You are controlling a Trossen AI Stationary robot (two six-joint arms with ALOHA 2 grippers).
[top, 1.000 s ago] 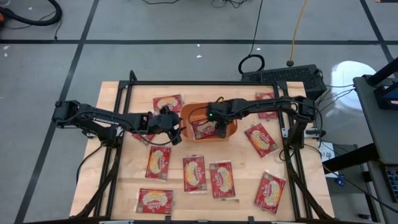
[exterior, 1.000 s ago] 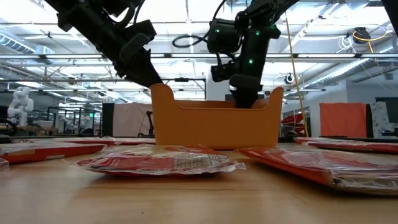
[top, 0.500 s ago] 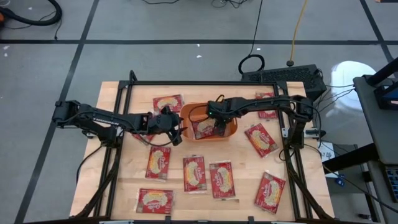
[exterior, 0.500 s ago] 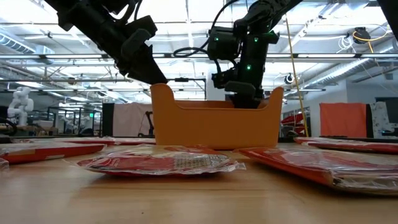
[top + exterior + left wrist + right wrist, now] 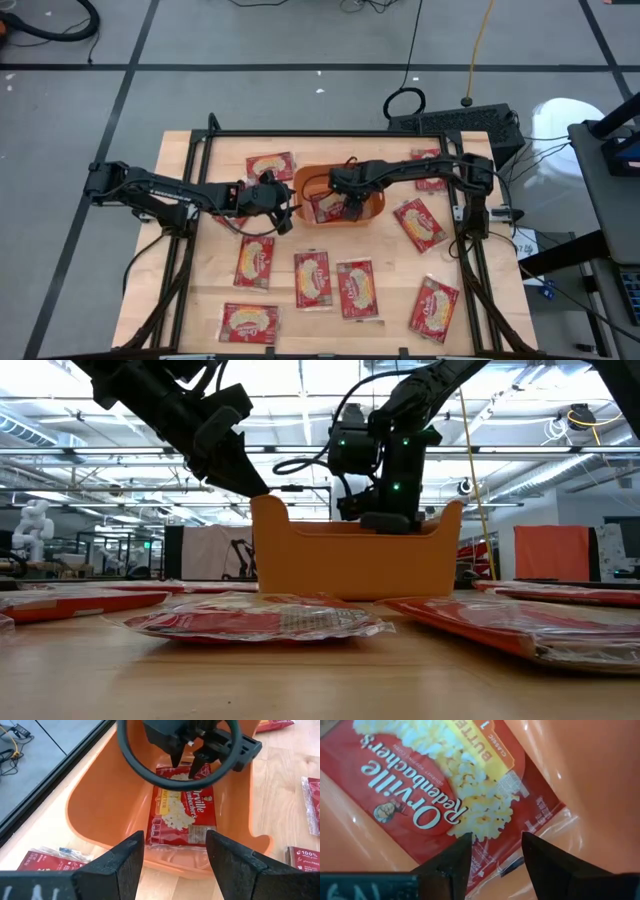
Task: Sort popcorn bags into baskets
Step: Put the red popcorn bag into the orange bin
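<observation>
We see one bag (image 5: 181, 810) lying flat in the orange bin (image 5: 372, 212), with the right gripper (image 5: 188, 762) just above it, fingers apart and empty. Our left gripper (image 5: 283, 212) waits beside the bin's rim, also spread and empty, and more bags (image 5: 313, 279) lie around on the table (image 5: 200, 290).

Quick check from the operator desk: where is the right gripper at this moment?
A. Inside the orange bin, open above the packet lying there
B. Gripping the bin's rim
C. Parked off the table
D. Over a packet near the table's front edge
A. The right gripper hangs inside the orange bin, its fingers apart just above the popcorn bag lying flat on the bin's floor, with nothing between them.
</observation>
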